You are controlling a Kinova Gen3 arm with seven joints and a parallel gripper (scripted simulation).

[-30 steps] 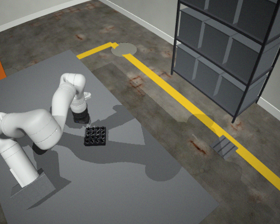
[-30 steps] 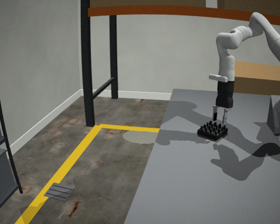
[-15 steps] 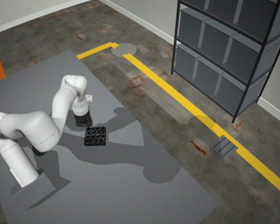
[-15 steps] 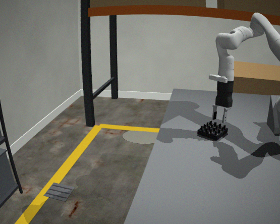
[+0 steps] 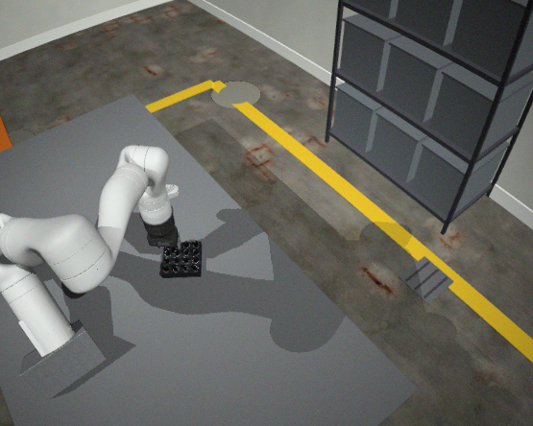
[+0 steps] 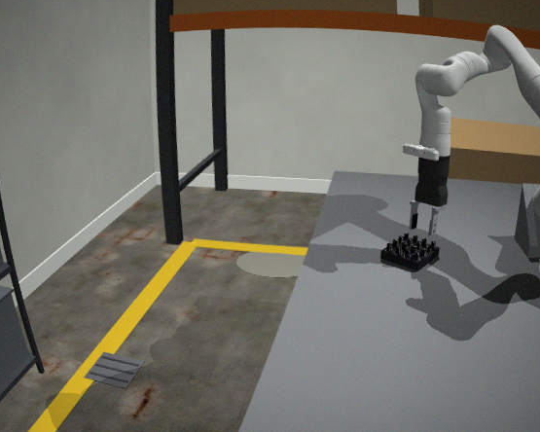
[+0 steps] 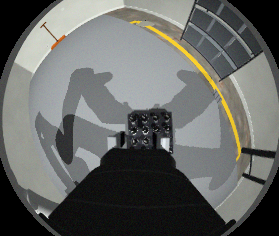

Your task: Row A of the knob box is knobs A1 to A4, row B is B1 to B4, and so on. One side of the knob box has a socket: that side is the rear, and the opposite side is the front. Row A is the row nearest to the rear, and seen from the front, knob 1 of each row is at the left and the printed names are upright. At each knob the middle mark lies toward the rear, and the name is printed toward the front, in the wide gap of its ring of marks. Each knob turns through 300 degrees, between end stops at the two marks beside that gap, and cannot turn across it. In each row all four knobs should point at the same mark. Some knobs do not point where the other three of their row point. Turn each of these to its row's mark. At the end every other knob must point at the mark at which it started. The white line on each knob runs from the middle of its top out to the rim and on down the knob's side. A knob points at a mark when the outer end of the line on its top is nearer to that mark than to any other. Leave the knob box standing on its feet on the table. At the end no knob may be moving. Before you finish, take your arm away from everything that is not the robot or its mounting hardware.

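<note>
The black knob box (image 5: pixel 181 274) (image 6: pixel 399 261) (image 7: pixel 150 111) stands flat on the grey table (image 5: pixel 231 379) (image 6: pixel 371 360) (image 7: pixel 127 45). Its upright dark knobs stand in a grid of rows. Small pale lines show on some knobs, but their directions, the marks and the printed names are too small to read. The socket cannot be made out. My gripper (image 6: pixel 423 231) (image 7: pixel 138 137) is open and empty, pointing down above the box's edge area, with its fingertips above the knob tops. In the wrist view the near part of the box is hidden behind the gripper body.
The arm's base (image 5: pixel 63 360) (image 6: pixel 528 224) stands on the same table. The arm casts dark shadows over the table and around the box. A shelf rack with grey bins (image 5: pixel 414 101) stands on the floor beyond the table edge. No other object is near the box.
</note>
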